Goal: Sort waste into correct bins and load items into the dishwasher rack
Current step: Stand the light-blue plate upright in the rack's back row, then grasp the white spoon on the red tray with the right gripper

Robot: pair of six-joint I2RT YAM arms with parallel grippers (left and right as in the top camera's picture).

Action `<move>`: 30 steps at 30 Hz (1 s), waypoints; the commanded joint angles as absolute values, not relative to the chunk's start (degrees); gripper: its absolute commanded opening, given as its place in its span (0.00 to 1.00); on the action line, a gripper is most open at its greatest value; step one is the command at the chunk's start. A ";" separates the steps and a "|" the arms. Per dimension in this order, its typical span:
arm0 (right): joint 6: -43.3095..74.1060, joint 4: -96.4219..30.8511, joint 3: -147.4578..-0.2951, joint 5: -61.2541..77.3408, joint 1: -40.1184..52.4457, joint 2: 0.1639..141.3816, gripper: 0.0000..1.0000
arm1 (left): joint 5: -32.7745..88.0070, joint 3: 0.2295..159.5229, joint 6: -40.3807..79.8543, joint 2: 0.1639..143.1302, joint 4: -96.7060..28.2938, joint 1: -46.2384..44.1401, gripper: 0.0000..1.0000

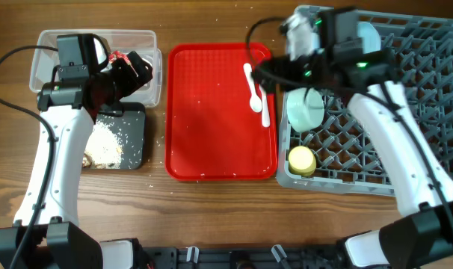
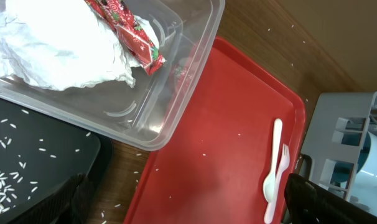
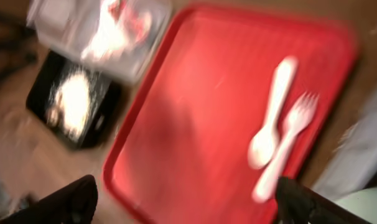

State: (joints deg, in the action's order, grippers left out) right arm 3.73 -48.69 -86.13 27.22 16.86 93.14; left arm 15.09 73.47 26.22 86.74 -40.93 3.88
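Red tray (image 1: pixel 211 112) w/ white spoon (image 1: pixel 253 93) & fork (image 1: pixel 265 112); grey lattice rack (image 1: pixel 436 90); yellow cup (image 1: pixel 301 159); red printed wrapper (image 2: pixel 129 34).

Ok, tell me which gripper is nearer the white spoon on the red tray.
Right. The right gripper hangs close by the spoon; the left gripper is across the tray, over the clear tub.

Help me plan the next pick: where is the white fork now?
In the overhead view the fork lies on the red tray by its right edge, beside the spoon, just left of the grey rack.
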 commanded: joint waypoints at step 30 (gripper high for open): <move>18.74 -46.72 -86.78 3.09 23.38 97.93 0.67 | 15.40 73.41 25.96 87.22 -40.80 4.03 1.00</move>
